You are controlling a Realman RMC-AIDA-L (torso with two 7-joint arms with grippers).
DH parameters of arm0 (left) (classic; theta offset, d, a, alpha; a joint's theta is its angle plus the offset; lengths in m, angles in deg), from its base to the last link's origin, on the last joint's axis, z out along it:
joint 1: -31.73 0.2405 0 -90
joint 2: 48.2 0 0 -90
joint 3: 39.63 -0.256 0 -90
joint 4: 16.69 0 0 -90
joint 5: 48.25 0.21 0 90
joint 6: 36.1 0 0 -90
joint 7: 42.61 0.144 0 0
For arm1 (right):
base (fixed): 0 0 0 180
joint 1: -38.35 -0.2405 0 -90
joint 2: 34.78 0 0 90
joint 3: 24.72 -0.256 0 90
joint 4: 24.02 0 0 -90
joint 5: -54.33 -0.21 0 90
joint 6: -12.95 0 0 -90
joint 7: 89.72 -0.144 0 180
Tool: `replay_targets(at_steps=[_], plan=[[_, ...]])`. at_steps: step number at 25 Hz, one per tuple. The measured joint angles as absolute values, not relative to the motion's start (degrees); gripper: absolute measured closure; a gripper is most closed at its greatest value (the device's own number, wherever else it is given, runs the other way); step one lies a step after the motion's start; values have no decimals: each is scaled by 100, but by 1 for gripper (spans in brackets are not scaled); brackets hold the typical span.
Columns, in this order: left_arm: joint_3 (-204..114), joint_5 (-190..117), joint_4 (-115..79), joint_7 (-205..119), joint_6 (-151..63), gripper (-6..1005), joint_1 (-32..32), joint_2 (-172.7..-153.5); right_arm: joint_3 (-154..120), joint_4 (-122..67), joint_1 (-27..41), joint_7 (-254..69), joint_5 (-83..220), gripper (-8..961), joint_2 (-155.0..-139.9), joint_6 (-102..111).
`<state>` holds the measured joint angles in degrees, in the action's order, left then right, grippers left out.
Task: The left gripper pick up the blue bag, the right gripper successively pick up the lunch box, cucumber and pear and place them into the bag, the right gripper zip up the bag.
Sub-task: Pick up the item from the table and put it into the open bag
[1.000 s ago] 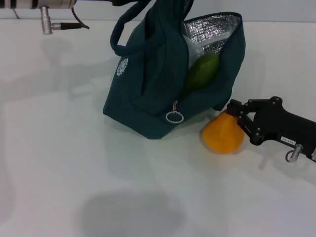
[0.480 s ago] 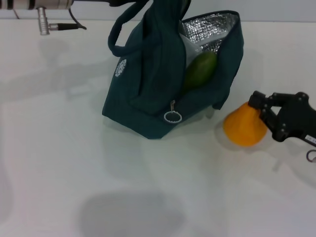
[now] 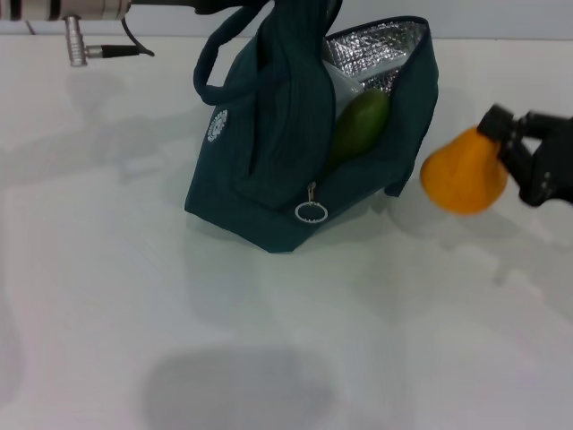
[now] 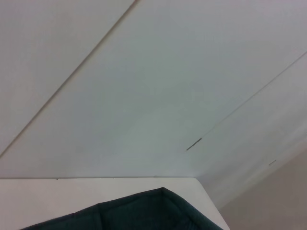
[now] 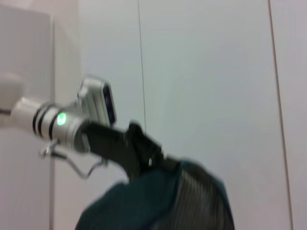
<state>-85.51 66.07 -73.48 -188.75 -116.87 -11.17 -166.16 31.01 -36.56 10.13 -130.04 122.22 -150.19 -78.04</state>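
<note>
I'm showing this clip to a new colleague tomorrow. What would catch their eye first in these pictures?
First, the bright orange pear, gripped by the right hand and lifted off the table at the right, beside the bag. Next, the blue bag in the middle, held up by its top by the left hand, mouth open on silver lining. The cucumber pokes out of that opening.

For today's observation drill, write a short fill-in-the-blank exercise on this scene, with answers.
1. The right gripper is shut on the ____.
2. The cucumber sticks out of the open blue ____.
3. The bag's lining is ____ foil.
4. The zipper pull is a metal ____.

Answers: pear; bag; silver; ring
</note>
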Motion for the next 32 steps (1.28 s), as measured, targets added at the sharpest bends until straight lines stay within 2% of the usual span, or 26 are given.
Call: replay_targets(at_steps=[7,12,21,32], plan=[[-8564,6607,-7347,-18869,-11695,927,-1124,-16640,3108,-4095,842,-13279,11916,909,-15061,-8288],[-8594,6599,-7356,-18878,-11728,927,-1158,-16647,3106,-4243,643,-13304,11613,907,-15038,-8422],[-8631,6512,-7397,-18977,-11743,927,-1198,-16661,3204,-4686,103,-13445,11452,905,-15043,-7910],[-8684,6453,-7376,-19045,-11748,927,-1315,-16645,4663,-4361,-192,-13409,11089,902,-15101,-7134]])
